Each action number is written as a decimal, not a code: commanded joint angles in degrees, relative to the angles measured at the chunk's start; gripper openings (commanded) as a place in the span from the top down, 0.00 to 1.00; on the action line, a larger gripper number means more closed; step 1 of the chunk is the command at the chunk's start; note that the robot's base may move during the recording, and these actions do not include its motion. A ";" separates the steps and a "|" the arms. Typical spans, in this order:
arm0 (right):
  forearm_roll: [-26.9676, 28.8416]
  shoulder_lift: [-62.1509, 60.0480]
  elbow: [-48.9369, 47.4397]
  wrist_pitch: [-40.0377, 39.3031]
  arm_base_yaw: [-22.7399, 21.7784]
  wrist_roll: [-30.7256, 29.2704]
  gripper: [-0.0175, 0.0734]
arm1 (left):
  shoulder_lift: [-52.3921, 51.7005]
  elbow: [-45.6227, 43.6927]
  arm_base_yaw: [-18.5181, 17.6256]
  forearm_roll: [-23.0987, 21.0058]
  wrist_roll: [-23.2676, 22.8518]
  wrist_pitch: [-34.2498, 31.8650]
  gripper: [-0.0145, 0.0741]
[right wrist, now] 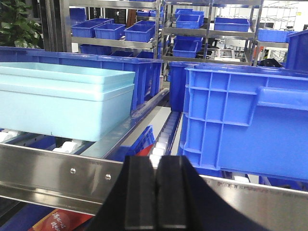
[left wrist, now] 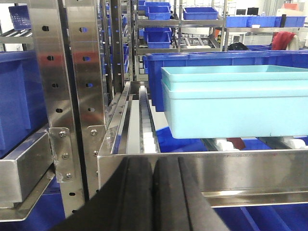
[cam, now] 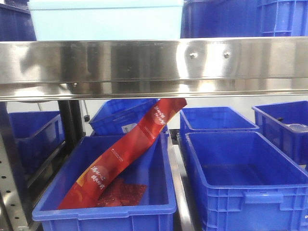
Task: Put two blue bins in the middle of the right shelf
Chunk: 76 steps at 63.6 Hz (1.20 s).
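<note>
On the roller shelf behind the steel rail (cam: pixel 154 65), a light blue bin (right wrist: pixel 65 103) stands at 9 o'clock in the right wrist view, and a dark blue bin (right wrist: pixel 245 120) stands just beside it at 3 o'clock, with a gap of rollers between them. The right gripper (right wrist: pixel 155 192) is at 6 o'clock, its two black fingers pressed together with nothing between. The left gripper (left wrist: pixel 153 192) is also closed and holds nothing, low in front of the rail. Below the shelf, in the front view, a red snack bag (cam: pixel 125 151) leans inside a blue crate (cam: pixel 103 211); another blue crate (cam: pixel 250 183) is beside it at 3 o'clock.
</note>
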 commanded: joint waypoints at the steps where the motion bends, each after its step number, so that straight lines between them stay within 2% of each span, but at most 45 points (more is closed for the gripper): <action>1: -0.40 -0.39 0.04 -1.51 -0.34 -0.37 0.99 | -0.35 0.02 0.28 -0.02 0.10 -1.27 0.96; 20: -0.40 -0.39 0.04 -1.51 -0.34 -0.37 0.99 | -0.35 0.02 0.28 -0.02 0.10 -1.27 0.96; 24: -0.40 -0.39 0.04 -1.51 -0.34 -0.37 0.99 | -0.35 0.02 0.28 -1.33 0.10 -1.27 0.96; 27: -0.40 -0.39 0.04 -1.51 -0.34 -0.37 0.99 | -0.35 0.15 0.57 -1.35 1.28 -0.69 0.96; 33: -0.40 -0.39 0.04 -1.51 -0.34 -0.37 0.99 | -1.48 2.02 3.38 -5.63 6.14 -0.81 0.96; 37: -0.40 -0.39 0.04 -1.58 -0.34 -0.37 0.99 | -3.23 5.66 7.18 -9.32 7.17 -2.81 0.96; 46: -0.40 -0.39 0.04 -1.58 -0.34 -0.37 0.99 | -8.72 16.06 11.89 -9.49 7.17 -10.39 0.96; 54: -0.40 -0.39 0.04 -1.58 -0.34 -0.37 0.99 | -11.57 25.04 12.06 -9.49 7.17 -16.07 0.96; 57: -0.40 -0.39 0.04 -1.68 -0.34 -0.37 0.99 | -11.57 25.90 11.94 -9.49 7.17 -20.17 0.96; 61: -0.40 -0.39 0.04 -1.82 -0.34 -0.37 0.99 | -11.57 25.90 11.94 -9.49 7.17 -15.02 0.96; 76: -0.40 -0.39 0.04 -1.94 -0.34 -0.37 0.99 | -11.57 25.90 11.94 -9.49 7.17 -15.82 0.96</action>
